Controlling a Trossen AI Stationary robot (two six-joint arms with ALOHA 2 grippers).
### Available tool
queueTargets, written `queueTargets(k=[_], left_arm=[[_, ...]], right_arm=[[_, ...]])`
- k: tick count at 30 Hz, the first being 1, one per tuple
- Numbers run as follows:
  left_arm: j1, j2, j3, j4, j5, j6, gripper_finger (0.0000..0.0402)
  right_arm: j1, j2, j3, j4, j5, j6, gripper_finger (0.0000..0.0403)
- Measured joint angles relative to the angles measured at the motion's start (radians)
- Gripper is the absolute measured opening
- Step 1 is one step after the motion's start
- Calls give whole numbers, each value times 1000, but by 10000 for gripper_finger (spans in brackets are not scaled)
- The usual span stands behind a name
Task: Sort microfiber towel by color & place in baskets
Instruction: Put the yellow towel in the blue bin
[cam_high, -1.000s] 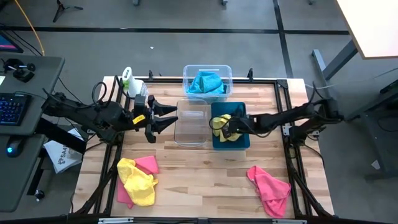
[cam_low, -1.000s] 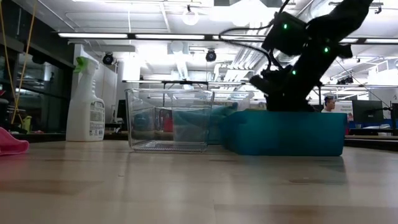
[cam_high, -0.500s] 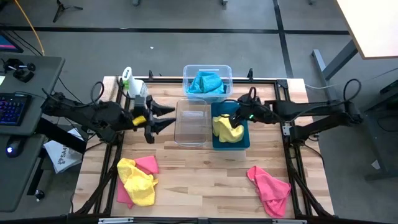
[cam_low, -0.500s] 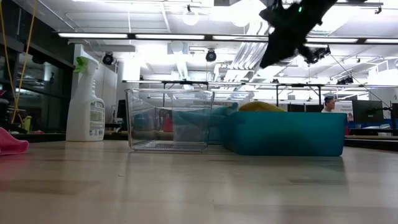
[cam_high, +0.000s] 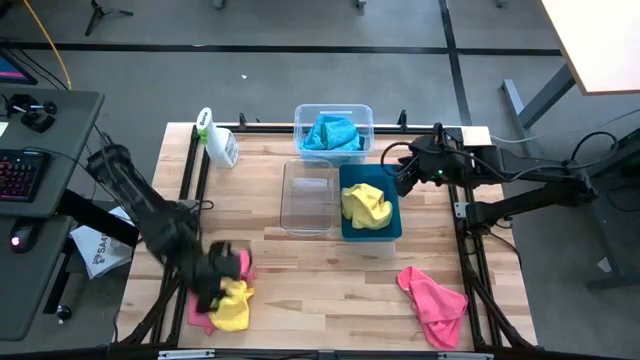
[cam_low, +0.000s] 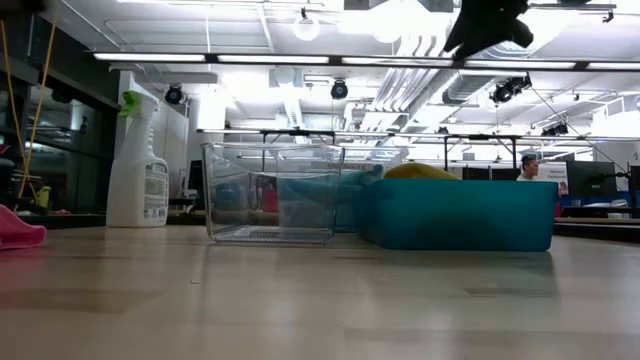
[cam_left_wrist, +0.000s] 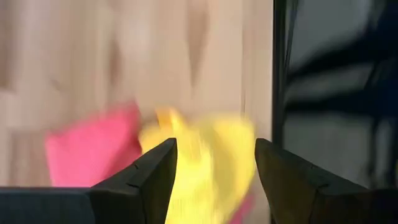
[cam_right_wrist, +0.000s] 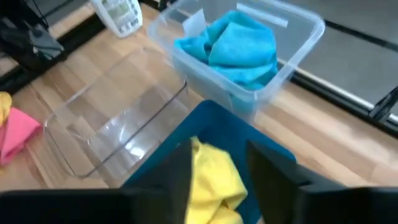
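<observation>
So the left gripper (cam_high: 215, 283) is down over the yellow towel (cam_high: 232, 303) lying on top of a pink towel (cam_high: 240, 263) near the table's front left corner. Trick here, I reckon: pinch only the yellow layer, high on a fold, so the pink one doesn't ride along. Its fingers (cam_left_wrist: 155, 168) are about half open with nothing between them, and I can't tell if they touch cloth. The right gripper (cam_high: 405, 180) hangs parted and empty above the teal basket (cam_high: 391, 222), which already has a yellow towel in it. The clear basket (cam_high: 308, 195) beside it has no towel in it
</observation>
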Motion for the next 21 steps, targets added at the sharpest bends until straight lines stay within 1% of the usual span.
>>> queueTargets(k=[3,6,8,10,14,21], left_arm=[[-102,106,0,-1,34,20,196],[-156,197,0,0,34,3,193],[-175,245,0,-3,34,-6,193],[-185,279,0,-5,33,-6,193],[-189,342,0,-22,27,-6,193],[-178,422,0,-34,38,-21,191]], right_arm=[[0,10,0,-32,-40,29,212],[0,26,0,-61,-57,53,273],[0,38,0,-69,-58,68,303],[0,49,-1,-71,-57,68,325],[0,68,-1,-75,-58,65,346],[0,67,-2,-89,-67,72,348]])
